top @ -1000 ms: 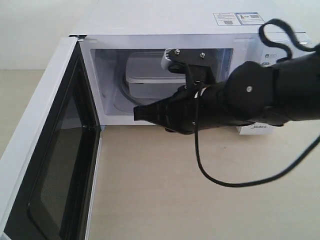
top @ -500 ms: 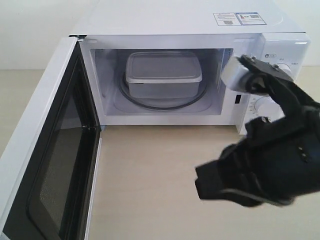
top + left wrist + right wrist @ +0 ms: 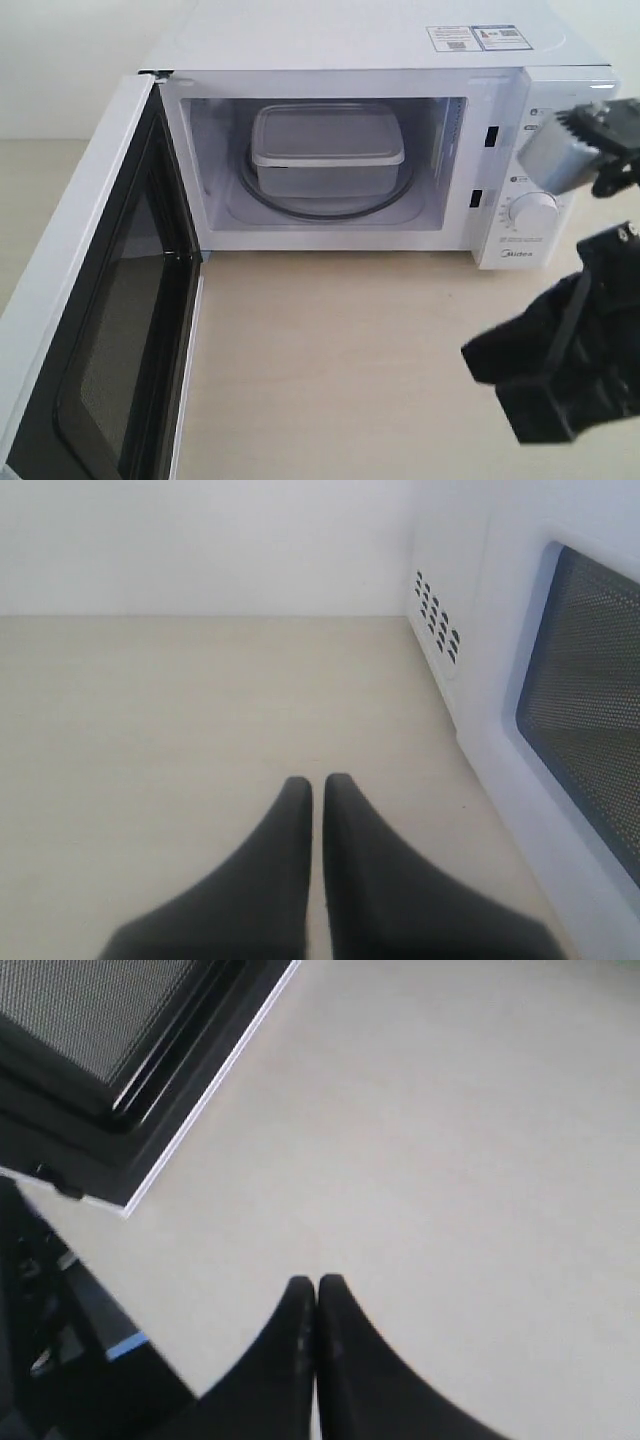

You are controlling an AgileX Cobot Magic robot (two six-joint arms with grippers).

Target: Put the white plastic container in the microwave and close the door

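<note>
Hanging over the table, right claw tips pressed together, empty

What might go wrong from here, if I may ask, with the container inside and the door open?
The door stands wide open; the shut left gripper beside its outer face could slip on the smooth panel or shove the microwave sideways. The right arm in front may sit in the door's swing path.
</note>
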